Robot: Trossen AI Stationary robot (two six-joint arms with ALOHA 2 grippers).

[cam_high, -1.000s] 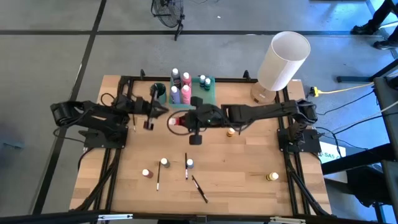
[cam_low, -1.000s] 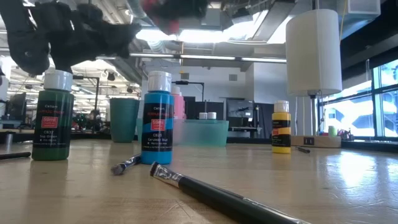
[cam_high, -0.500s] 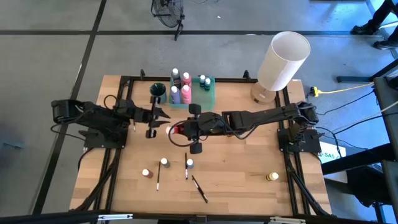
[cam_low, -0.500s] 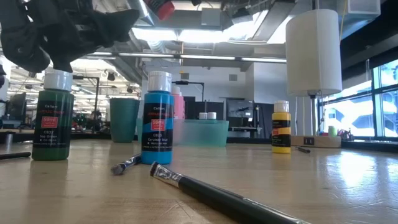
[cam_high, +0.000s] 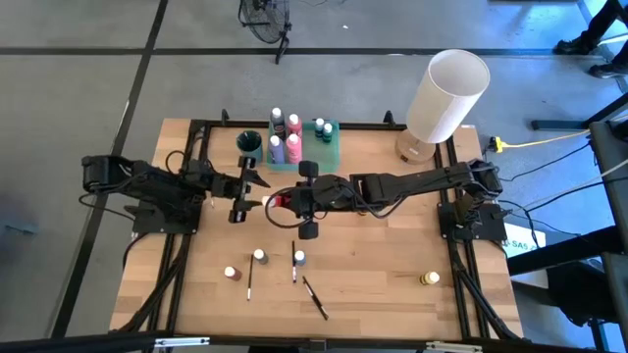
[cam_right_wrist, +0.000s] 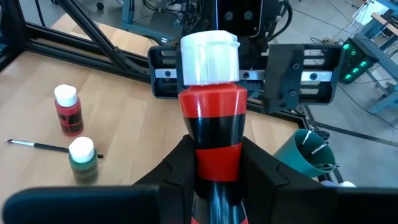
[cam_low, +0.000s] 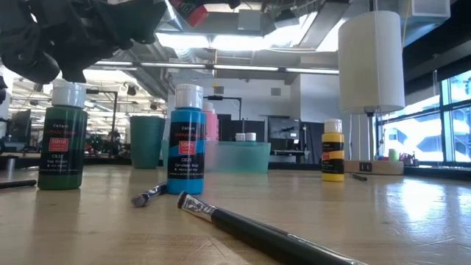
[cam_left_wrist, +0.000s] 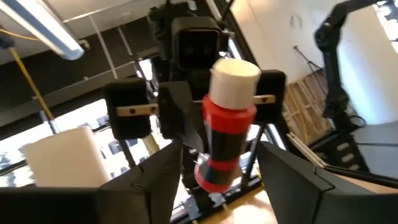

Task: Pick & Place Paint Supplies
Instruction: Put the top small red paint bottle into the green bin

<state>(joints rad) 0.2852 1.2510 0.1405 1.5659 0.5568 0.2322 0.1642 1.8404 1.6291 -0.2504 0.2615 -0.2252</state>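
Above the tabletop (cam_high: 392, 255), just in front of the green tray (cam_high: 324, 147), the right claw (cam_high: 291, 201) pinches the red bottle (cam_high: 279, 202) by its body. That looks like a handover. The left claw (cam_high: 253, 191) stands spread around the cap end. The bottle lies level, its long axis running claw to claw, white cap (cam_right_wrist: 209, 57) toward the left claw.

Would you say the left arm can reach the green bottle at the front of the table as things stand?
Probably yes. The left gripper stands open, holding nothing, since the right gripper holds the red bottle. The wood between it and the green bottle is bare; a paintbrush and a dark red bottle are beside the bottle.
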